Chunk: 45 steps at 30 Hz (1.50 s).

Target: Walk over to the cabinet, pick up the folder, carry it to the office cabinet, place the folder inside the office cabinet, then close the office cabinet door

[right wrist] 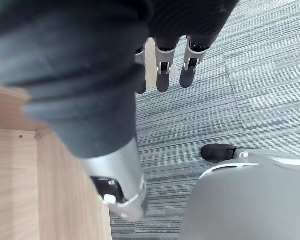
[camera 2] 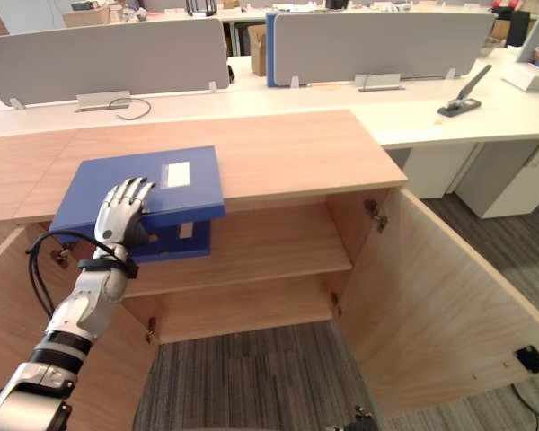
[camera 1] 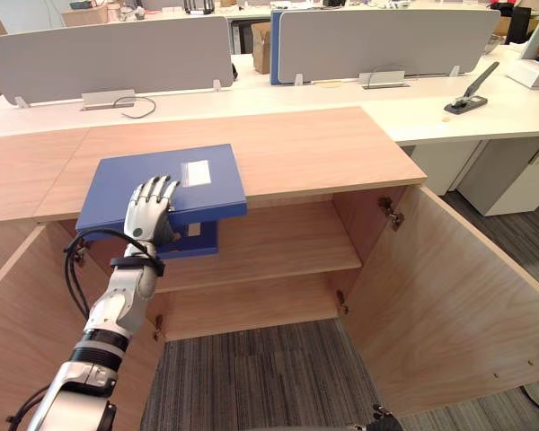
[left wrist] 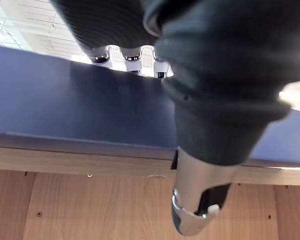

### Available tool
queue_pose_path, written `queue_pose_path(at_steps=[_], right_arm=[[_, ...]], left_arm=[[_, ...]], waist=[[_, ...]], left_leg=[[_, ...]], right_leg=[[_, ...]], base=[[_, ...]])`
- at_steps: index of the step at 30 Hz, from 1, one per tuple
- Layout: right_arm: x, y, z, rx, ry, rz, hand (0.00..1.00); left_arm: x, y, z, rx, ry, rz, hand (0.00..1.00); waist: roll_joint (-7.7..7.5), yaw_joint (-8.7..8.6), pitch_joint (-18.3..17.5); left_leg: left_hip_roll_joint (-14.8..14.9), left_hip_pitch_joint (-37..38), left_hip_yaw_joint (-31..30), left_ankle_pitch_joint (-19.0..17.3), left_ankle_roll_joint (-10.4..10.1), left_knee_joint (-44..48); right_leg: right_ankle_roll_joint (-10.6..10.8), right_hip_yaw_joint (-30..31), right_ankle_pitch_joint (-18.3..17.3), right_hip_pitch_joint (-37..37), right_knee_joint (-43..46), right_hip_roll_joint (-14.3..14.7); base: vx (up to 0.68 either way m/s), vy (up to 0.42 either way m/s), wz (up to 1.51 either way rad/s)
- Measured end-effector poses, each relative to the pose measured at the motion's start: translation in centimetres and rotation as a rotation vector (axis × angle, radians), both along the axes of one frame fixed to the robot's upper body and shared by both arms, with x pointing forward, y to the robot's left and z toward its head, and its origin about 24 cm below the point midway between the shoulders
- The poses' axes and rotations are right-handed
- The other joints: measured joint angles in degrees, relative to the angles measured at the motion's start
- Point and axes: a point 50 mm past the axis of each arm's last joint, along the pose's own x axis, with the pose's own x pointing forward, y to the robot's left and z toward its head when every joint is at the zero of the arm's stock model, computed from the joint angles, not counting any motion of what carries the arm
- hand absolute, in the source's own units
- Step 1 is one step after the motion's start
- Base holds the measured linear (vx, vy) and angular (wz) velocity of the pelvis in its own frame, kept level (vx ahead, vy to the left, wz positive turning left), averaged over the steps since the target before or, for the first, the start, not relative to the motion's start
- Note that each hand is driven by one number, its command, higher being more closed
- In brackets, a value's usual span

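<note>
A blue folder (camera 1: 166, 184) lies flat on the wooden top of the office cabinet (camera 1: 323, 144), its near edge sticking out past the cabinet's front. My left hand (camera 1: 149, 208) is open around that near edge, fingers (left wrist: 125, 52) laid over the cover and thumb (left wrist: 197, 205) below it. A separate blue item with white marks (camera 1: 196, 237) rests under the overhang, on the inner shelf. Both cabinet doors stand open, and the rest of the inner shelf (camera 1: 278, 242) is bare. My right hand (right wrist: 162, 75) hangs open over the carpet, holding nothing.
The open right door (camera 1: 449, 296) swings out over the grey carpet (camera 1: 251, 377); the left door (camera 1: 18, 305) stands open beside my arm. Behind the cabinet are white desks with grey partitions (camera 1: 377, 40), a black stapler-like tool (camera 1: 472, 94) and a cardboard box (camera 1: 261, 47).
</note>
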Motion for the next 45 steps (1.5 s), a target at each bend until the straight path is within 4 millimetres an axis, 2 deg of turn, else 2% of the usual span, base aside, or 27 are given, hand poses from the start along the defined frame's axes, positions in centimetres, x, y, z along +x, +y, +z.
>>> queue_pose_path(at_steps=[3,4,20,24,27,29,36,38,42,44,45], right_arm=[[0.0,0.0,0.0,0.000,0.000,-0.002,0.00],[0.0,0.0,0.0,0.000,-0.001,-0.002,0.00],[-0.4,-0.3,0.0,0.006,0.002,-0.037,0.00],[-0.4,-0.2,0.0,0.006,0.002,-0.037,0.00],[-0.5,-0.2,0.0,0.005,0.005,-0.038,0.00],[-0.5,-0.2,-0.1,0.003,0.005,-0.038,0.00],[-1.1,-0.4,-0.1,-0.024,0.029,-0.058,0.00],[-1.1,-0.4,-0.1,-0.027,0.028,-0.060,0.00],[-0.5,-0.2,0.0,-0.005,-0.005,-0.099,0.00],[0.0,0.1,0.1,0.011,-0.029,-0.111,0.00],[0.7,0.5,0.3,0.025,-0.057,-0.095,0.00]], left_arm=[[0.1,0.3,-0.4,0.002,0.019,0.017,0.00],[0.3,0.5,-0.3,0.003,0.021,0.026,1.00],[1.8,1.3,2.3,0.060,-0.058,0.052,1.00],[2.2,1.8,2.3,0.066,-0.055,0.079,1.00],[2.2,1.4,1.9,0.009,-0.069,0.105,1.00],[1.5,0.7,1.5,-0.058,-0.096,0.122,1.00],[-4.7,-3.4,2.4,-0.515,-0.367,0.065,1.00],[-6.0,-3.5,2.7,-0.623,-0.400,0.023,1.00],[-8.3,-2.0,2.8,-1.060,-0.434,-0.100,1.00],[-9.5,-1.0,2.0,-1.345,-0.437,-0.157,1.00],[-10.3,-0.6,0.9,-1.488,-0.427,-0.152,1.00]], waist=[[0.02,-0.01,0.01],[0.02,-0.02,0.01],[0.79,-0.93,-0.45],[0.76,-1.29,-0.42],[0.66,-1.22,-0.36],[0.68,-1.24,-0.37],[0.60,0.34,-0.33],[0.48,0.70,-0.25],[0.16,1.57,-0.06],[0.01,1.89,0.03],[-0.08,2.00,0.10]], left_leg=[[0.12,0.00,0.04,-0.02,-0.04,0.13],[0.18,0.00,0.08,-0.03,-0.05,0.23],[0.64,0.04,0.39,-0.18,-0.32,0.83],[0.65,0.08,0.39,-0.19,-0.34,0.81],[0.64,0.10,0.38,-0.19,-0.34,0.75],[0.60,0.13,0.37,-0.19,-0.33,0.56],[0.53,0.60,-0.15,-0.14,-0.26,-0.84],[0.54,1.01,-0.17,-0.13,-0.24,-1.07],[0.46,1.08,-0.55,0.16,0.04,-1.18],[0.31,0.84,-1.11,0.67,0.15,-1.60],[0.28,0.73,-1.40,0.86,0.15,-1.98]], right_leg=[[-0.01,0.04,-0.01,-0.05,0.19,0.10],[-0.02,0.09,-0.01,-0.07,0.27,0.15],[-0.12,0.43,0.03,-0.11,0.61,0.57],[-0.13,0.43,0.04,-0.05,0.53,0.59],[-0.13,0.43,0.04,-0.01,0.50,0.58],[-0.13,0.42,0.05,0.01,0.38,0.54],[-0.11,-0.16,0.03,0.52,-0.40,0.53],[-0.10,-0.24,0.02,0.94,-0.40,0.51],[-0.07,-0.75,0.01,1.47,-0.41,0.28],[-0.05,-1.17,0.00,1.46,-0.39,-0.14],[-0.01,-1.26,-0.05,1.41,-0.38,-0.21]], base=[[0.00,0.000,0.00],[0.00,0.000,0.00],[-0.01,-0.001,-0.01],[0.00,0.000,0.00],[0.00,0.000,0.00],[0.00,0.000,0.00],[0.01,0.001,0.03],[0.00,0.000,0.00],[-0.02,0.002,0.06],[-0.07,0.015,0.12],[-0.07,0.022,0.14]])
